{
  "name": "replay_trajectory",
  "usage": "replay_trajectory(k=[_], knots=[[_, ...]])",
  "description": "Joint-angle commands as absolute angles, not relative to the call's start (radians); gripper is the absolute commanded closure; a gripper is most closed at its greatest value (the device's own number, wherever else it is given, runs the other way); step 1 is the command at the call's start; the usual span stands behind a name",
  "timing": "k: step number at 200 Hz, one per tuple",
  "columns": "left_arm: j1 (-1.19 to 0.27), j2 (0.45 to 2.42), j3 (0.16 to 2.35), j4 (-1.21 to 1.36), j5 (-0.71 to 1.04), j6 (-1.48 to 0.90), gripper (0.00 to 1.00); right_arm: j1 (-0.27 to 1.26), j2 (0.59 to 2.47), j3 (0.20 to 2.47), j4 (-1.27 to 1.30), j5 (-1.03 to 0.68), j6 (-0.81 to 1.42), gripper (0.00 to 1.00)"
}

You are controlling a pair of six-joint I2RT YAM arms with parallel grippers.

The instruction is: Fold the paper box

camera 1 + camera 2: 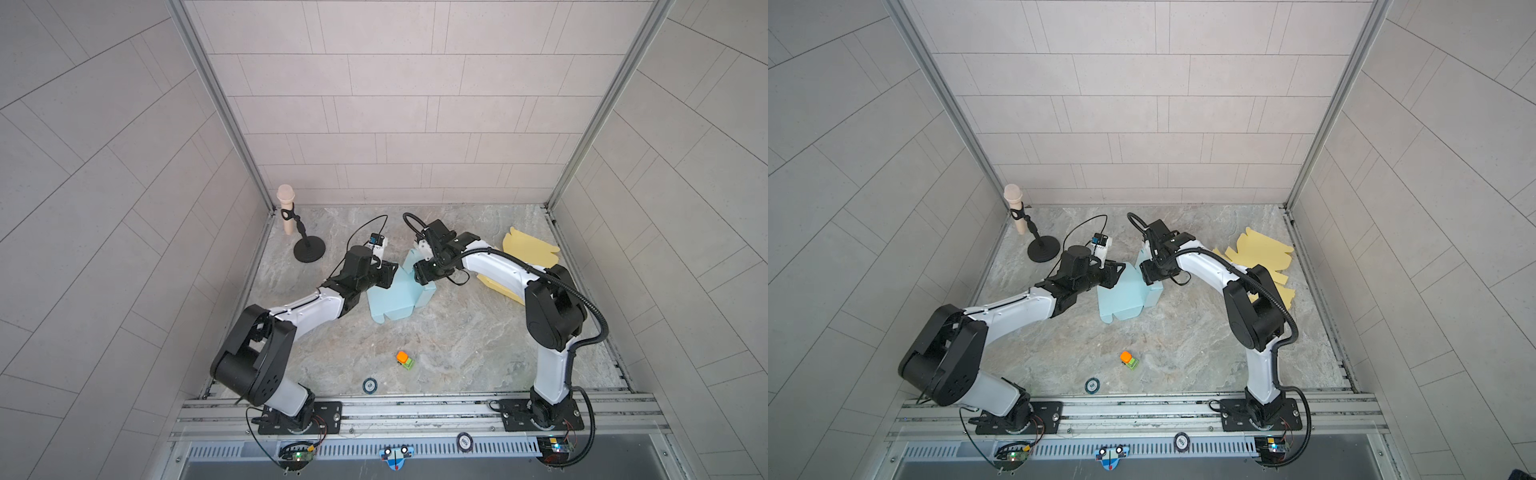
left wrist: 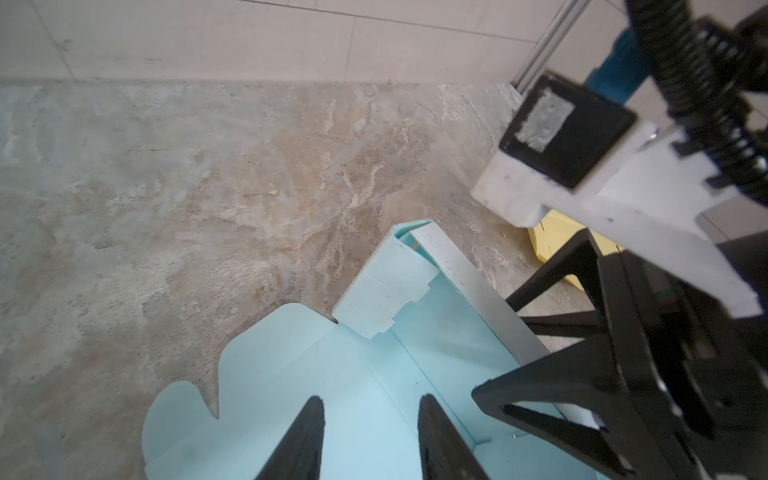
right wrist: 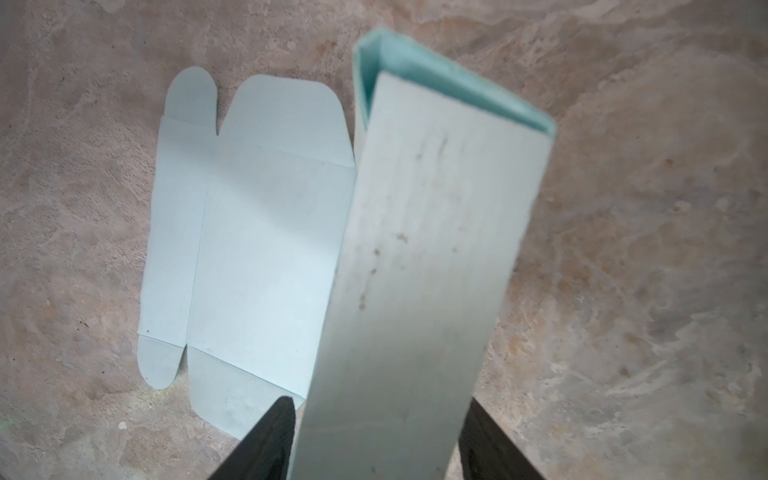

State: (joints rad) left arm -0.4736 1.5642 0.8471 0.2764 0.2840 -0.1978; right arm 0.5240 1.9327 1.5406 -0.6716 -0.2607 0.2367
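Observation:
The paper box point(image 1: 395, 299) point(image 1: 1121, 299) is a light blue cut-out lying mid-table, its panels and flaps point(image 3: 266, 232) mostly flat. One long side wall point(image 3: 415, 249) point(image 2: 478, 291) is folded double and stands up. My right gripper point(image 1: 419, 276) point(image 1: 1148, 276) point(image 3: 380, 401) is over that raised wall; the wall fills the gap between the two fingers, which press its edges. My left gripper point(image 1: 384, 276) point(image 1: 1115, 272) point(image 2: 370, 401) hovers over the flat left panel point(image 2: 291, 374), fingers apart with nothing between them.
A beige microphone point(image 1: 286, 203) on a black stand point(image 1: 309, 251) is at the back left. Yellow cardboard sheets point(image 1: 530, 249) lie at the back right, under the right arm. An orange and green toy point(image 1: 405, 359) and a round disc point(image 1: 369, 385) sit near the front edge.

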Motion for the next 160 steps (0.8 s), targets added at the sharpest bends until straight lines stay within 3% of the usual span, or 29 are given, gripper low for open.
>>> replay_trajectory(k=[1,76,160], knots=[[-0.473,1.642,0.973,0.114,0.357,-0.083,0.56,0.489,1.937,1.551,-0.698,-0.313,0.142,0.36],[-0.440,1.891,1.414,-0.318,0.452,0.164,0.54,0.383,1.994,1.557,-0.645,-0.446,0.097,0.37],[-0.439,2.059,1.590,-0.356,0.529,0.215,0.52,0.341,2.019,1.579,-0.632,-0.508,0.066,0.38]])
